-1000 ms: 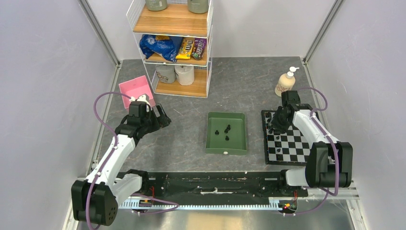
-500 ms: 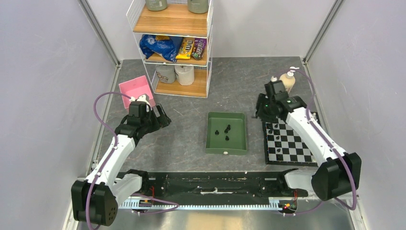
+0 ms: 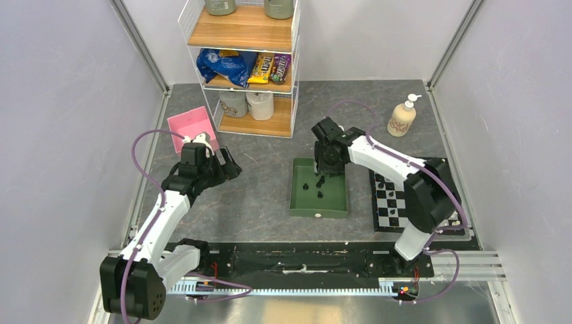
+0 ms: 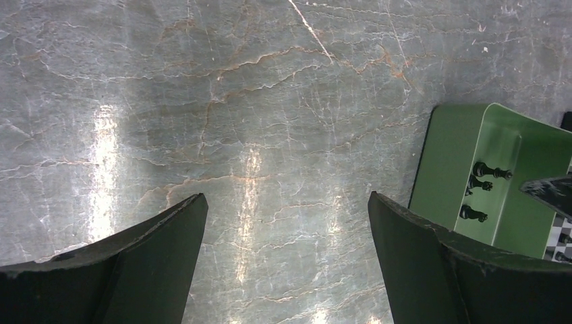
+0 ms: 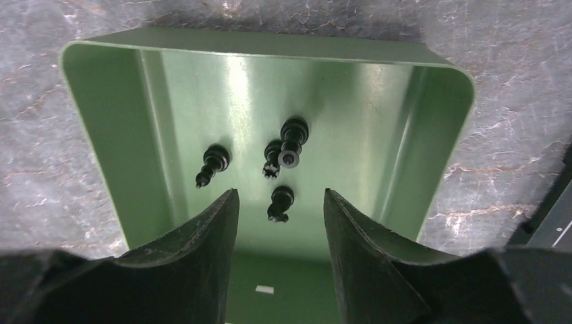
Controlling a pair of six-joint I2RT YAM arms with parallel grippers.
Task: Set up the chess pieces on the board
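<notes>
Several small black chess pieces (image 5: 280, 202) stand upright in the green tray (image 5: 135, 101). My right gripper (image 5: 280, 192) hovers open above them, one piece showing just beyond its fingertips, nothing held. From above, the right gripper (image 3: 328, 165) is over the tray's (image 3: 294, 196) far end. The checkered board (image 3: 394, 202) lies right of the tray, partly hidden by the right arm, with a few black pieces (image 3: 380, 182) on its far-left squares. My left gripper (image 4: 287, 199) is open over bare table, left of the tray (image 4: 465, 148).
A wire shelf rack (image 3: 246, 61) with snacks stands at the back. A pink box (image 3: 191, 126) sits behind the left gripper (image 3: 229, 165). A cream soap bottle (image 3: 402, 116) stands behind the board. A small white bit (image 3: 317, 214) lies at the tray's near end.
The right arm has swung left from the board's far corner to above the tray, and its jaws have widened. The left arm has not moved.
</notes>
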